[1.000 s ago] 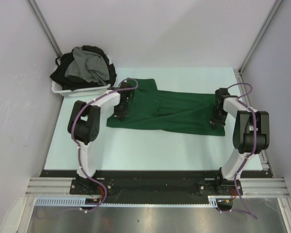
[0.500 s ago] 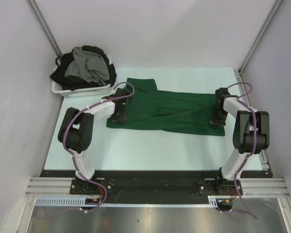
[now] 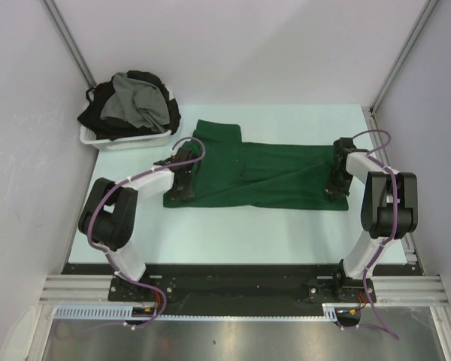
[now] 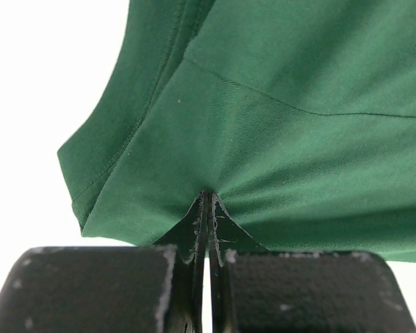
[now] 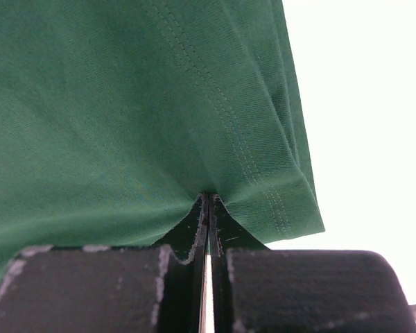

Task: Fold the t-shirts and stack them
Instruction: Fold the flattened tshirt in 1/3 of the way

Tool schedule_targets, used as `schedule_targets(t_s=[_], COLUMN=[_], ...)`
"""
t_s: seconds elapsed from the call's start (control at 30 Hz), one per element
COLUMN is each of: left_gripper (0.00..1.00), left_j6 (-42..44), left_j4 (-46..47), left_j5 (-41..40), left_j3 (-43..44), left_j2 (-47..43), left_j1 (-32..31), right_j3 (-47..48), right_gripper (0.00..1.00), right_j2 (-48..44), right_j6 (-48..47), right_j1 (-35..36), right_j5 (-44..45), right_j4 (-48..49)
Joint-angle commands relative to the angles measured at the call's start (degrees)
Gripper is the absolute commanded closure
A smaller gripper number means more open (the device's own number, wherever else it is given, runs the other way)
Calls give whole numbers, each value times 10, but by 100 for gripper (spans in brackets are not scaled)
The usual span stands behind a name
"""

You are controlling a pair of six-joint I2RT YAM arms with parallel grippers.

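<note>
A dark green t-shirt (image 3: 270,177) lies stretched sideways across the middle of the table, folded lengthwise. My left gripper (image 3: 182,188) is shut on its near left corner, and the left wrist view shows the green cloth (image 4: 277,118) puckering into the closed tips of the left gripper (image 4: 208,200). My right gripper (image 3: 335,188) is shut on the near right corner by the stitched hem (image 5: 263,173), where the tips of the right gripper (image 5: 208,200) pinch the fabric. A grey t-shirt (image 3: 139,104) and black t-shirts (image 3: 96,116) are heaped in the basket.
The white plastic basket (image 3: 128,141) stands at the table's back left corner, close behind the left arm. Frame posts and walls close in both sides. Bare table runs in front of the green shirt.
The left arm's elbow has swung out to the left and its gripper has drawn the shirt's left corner slightly nearer. The right arm has not moved.
</note>
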Motion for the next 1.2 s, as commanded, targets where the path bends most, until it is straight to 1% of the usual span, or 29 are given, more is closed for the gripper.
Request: schedule_targets(t_s=[0.0,0.23,0.5,0.53,0.57,0.67,0.8,0.9,0.93,1.0,1.17], left_gripper=[100,100,100,100,100,100,100,100,100,100,100], left_j6=[-21,-30,-29,-29,-29,-29,-27,-24,-23,-21,-7], left_j4=[-130,-135,-146,-146,-148,-153,-168,-183,-187,-192,-198], left_j5=[28,24,18,17,17,12,12,0,-2,-9,-16], left_j3=[-58,-95,-106,-110,-111,-116,-100,-84,-81,-76,-60], left_j2=[-1,-37,-60,-64,-70,-77,-81,-80,-79,-78,-69], left_j1=[-25,-37,-37,-37,-37,-38,-37,-37,-37,-35,-14], right_j3=[-16,-48,-91,-100,-103,-111,-109,-103,-103,-103,-97], right_gripper=[100,100,100,100,100,100,100,100,100,100,100], right_j2=[-19,-34,-59,-64,-67,-75,-81,-88,-90,-95,-94], right_j6=[15,25,35,37,38,46,65,70,71,67,53], right_j1=[7,17,22,22,37,37,33,29,7,-3,-37], right_j5=[-4,-7,-7,-2,-1,14,57,85,90,107,110], right_j4=[-8,-8,-1,-3,-4,-13,-31,-42,-44,-44,-37])
